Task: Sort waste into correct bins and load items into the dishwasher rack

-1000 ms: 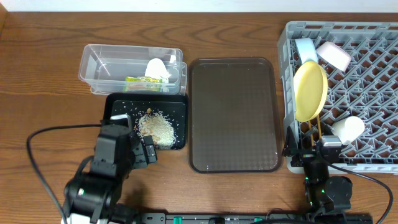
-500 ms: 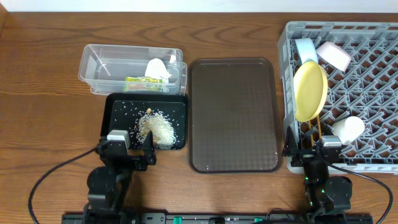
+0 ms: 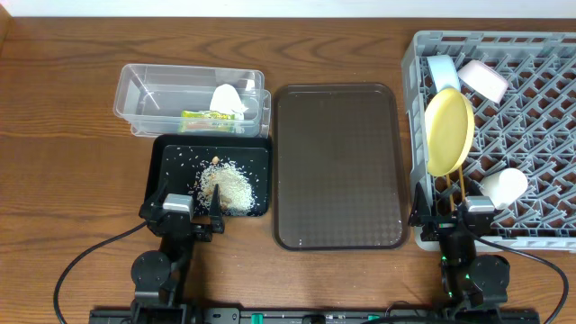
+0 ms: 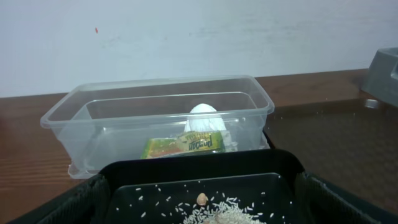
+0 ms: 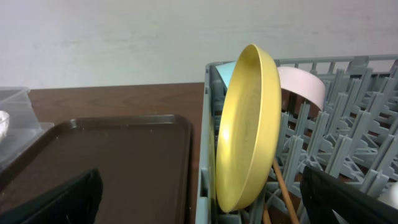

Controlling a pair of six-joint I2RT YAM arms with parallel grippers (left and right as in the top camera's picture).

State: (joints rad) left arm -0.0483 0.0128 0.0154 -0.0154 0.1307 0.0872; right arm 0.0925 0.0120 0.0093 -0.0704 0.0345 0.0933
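the left end effector (image 3: 186,209) hovers well up at the near edge of the worktop (image 3: 63,135), just in front of the near rim of the black tray (image 3: 211,138). in the left wrist view its fingers (image 4: 68,199) stand far apart at the two lower corners, so it is released. the black tray holds a heap of rice scraps (image 3: 227,187) toward its near right, with loose grains scattered across the rest of its floor. right behind it, touching or nearly so, stands the clear tub (image 3: 135,94), and inside it the green-and-orange wrapper (image 3: 213,117) lies flat with the crumpled white napkin (image 3: 227,95) just behind it. the brown serving tray (image 3: 337,166) lies between the two bins and the dishwasher rack (image 3: 540,135). the right end effector (image 3: 448,218) rests at the rack's near left corner, likewise released, its fingers (image 5: 62,199) spread wide in the right wrist view. in the rack, the yellow plate (image 3: 448,131) stands on edge along the left side, with the light blue bowl (image 3: 441,72) behind it and the pink bowl (image 3: 483,79) tilted just beside that. the white cup (image 3: 504,186) lies on its side nearer the front, and the chopsticks (image 5: 283,186) slant among the pegs below the plate.
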